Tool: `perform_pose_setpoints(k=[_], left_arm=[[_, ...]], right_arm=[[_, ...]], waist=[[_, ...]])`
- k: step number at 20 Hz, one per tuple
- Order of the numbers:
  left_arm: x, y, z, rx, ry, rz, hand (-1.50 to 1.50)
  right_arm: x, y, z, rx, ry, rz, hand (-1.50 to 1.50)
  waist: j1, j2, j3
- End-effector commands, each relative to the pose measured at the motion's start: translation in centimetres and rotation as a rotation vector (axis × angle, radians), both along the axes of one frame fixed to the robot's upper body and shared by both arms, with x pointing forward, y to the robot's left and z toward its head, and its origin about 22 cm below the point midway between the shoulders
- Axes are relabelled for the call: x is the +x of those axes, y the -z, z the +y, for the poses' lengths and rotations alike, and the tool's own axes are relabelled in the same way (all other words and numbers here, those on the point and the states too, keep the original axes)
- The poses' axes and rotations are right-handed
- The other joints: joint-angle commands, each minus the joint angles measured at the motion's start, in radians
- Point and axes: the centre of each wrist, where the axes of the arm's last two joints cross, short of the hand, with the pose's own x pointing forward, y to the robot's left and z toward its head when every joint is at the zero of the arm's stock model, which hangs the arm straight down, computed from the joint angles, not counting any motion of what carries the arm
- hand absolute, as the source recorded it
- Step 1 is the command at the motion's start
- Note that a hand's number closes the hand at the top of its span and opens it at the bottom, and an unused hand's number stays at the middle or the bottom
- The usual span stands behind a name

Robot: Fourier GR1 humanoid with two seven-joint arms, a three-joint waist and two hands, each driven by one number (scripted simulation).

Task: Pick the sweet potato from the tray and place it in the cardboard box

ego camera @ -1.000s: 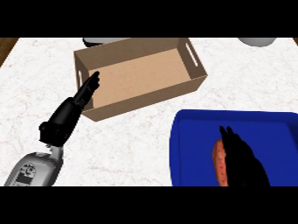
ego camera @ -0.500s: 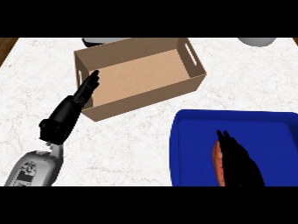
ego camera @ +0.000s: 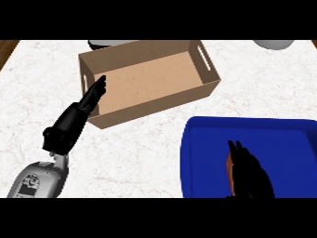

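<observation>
The sweet potato (ego camera: 231, 172) lies in the blue tray (ego camera: 284, 135), near the tray's left side, and only a thin orange strip of it shows. The right hand (ego camera: 251, 174) lies on top of it with its fingers pointing up the picture, but I cannot tell if they curl around it. The cardboard box (ego camera: 147, 81) sits open on the white marble counter (ego camera: 140, 153), up and left of the tray. The left hand (ego camera: 75, 121) is held flat with straight fingers, above the box's left wall.
</observation>
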Motion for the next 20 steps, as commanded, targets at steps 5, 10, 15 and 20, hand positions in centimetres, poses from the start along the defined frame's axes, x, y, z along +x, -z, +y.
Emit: perform_pose_setpoints(k=[5,10,15,20], left_arm=[[-0.9,0.6,-0.5,-0.007,0.020,0.045,0.00],[-1.3,1.4,1.5,0.008,0.014,0.057,0.00],[-0.6,2.1,-0.9,-0.011,0.020,0.051,0.00],[-0.2,1.2,-1.8,-0.011,0.070,0.045,0.00]], right_arm=[[2.0,3.6,-1.1,-0.041,0.004,0.019,-1.50],[0.4,2.8,-0.8,-0.037,-0.028,0.012,1.50],[2.3,2.7,0.4,-0.104,-0.056,-0.036,1.50],[1.3,0.5,6.8,-0.112,-0.586,-0.282,1.50]], waist=[[0.002,0.007,-0.003],[-0.001,0.006,-0.004],[0.000,0.007,-0.004],[0.045,0.012,-0.003]])
